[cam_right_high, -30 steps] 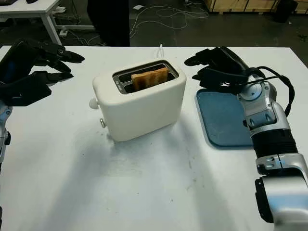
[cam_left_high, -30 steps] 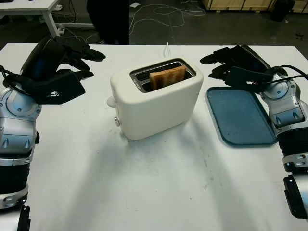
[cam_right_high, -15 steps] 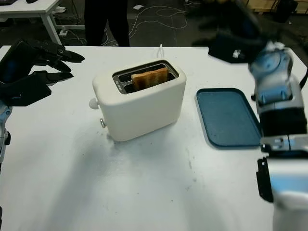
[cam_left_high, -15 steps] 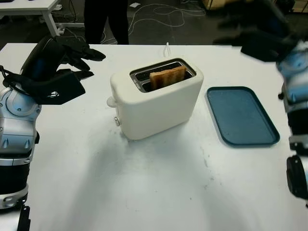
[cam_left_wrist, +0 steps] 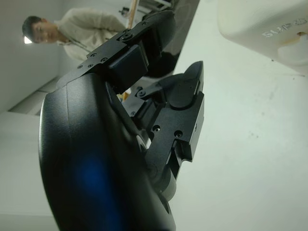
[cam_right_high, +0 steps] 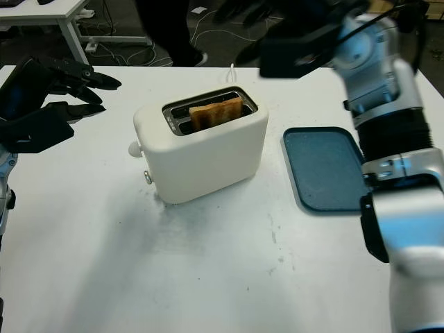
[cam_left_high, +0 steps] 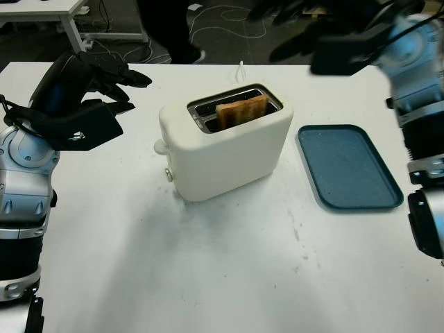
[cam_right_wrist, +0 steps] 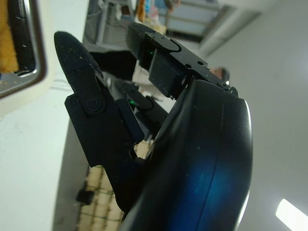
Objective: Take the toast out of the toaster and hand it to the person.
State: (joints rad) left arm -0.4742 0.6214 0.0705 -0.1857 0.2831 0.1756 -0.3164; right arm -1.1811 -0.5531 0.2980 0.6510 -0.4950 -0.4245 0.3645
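Embossed lettering on the cream wall of the toaster [cam_left_wrist: 269,24], seen in the left wrist view: the characters "SUP" are legible, the rest cut off at the edge. No other text can be read.

The right robot hand [cam_left_high: 312,31] is smeared with motion blur, so can't tell its fingers. The toast [cam_left_high: 241,111] is mostly sunk in the toaster [cam_left_high: 225,142] slot. The person [cam_left_high: 170,28] behind the tabletop [cam_left_high: 229,263] is cropped to legs.

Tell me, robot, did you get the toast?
Not yet. Right hand open, raised behind toaster. Left hand open, beside toaster. Toast in slot. Nothing blocking it.
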